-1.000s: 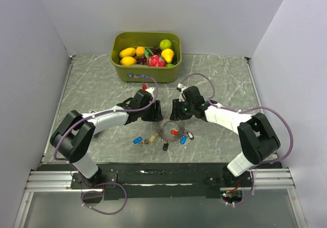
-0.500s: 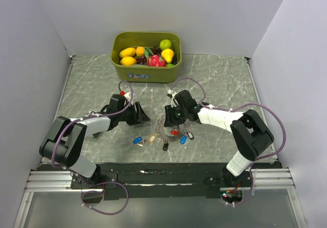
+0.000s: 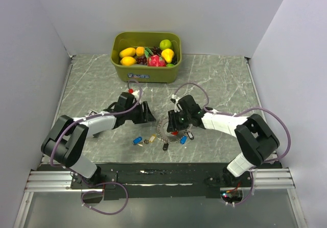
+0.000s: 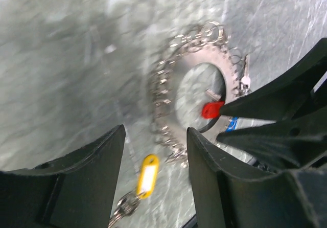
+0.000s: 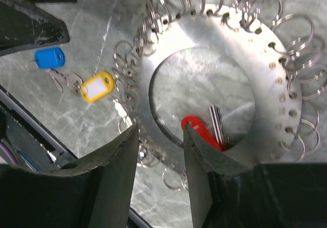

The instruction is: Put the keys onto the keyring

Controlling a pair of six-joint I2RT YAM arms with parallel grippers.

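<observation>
The keyring (image 3: 167,127) is a flat silvery disc with a hole and several small wire loops round its rim, lying on the marble table; it shows in both wrist views (image 5: 265,110) (image 4: 166,92). A red key (image 5: 200,132) (image 3: 175,132) lies inside its hole. To its left lie a yellow-tagged key (image 5: 97,87) (image 4: 146,173) (image 3: 152,138) and a blue key (image 5: 50,58) (image 3: 137,140). My right gripper (image 5: 159,132) (image 3: 175,122) is open, its fingers straddling the disc's near band. My left gripper (image 4: 156,138) (image 3: 148,116) hangs open just left of the keyring, holding nothing.
A green bin (image 3: 146,73) of toy fruit stands at the back of the table. Another blue key (image 3: 183,139) and two dark tags lie by the keyring's near side. Grey walls close in left and right.
My left gripper swung away to the left, then came back toward the keyring. My right gripper slid a little nearer and lower over the disc. The keys have not moved.
</observation>
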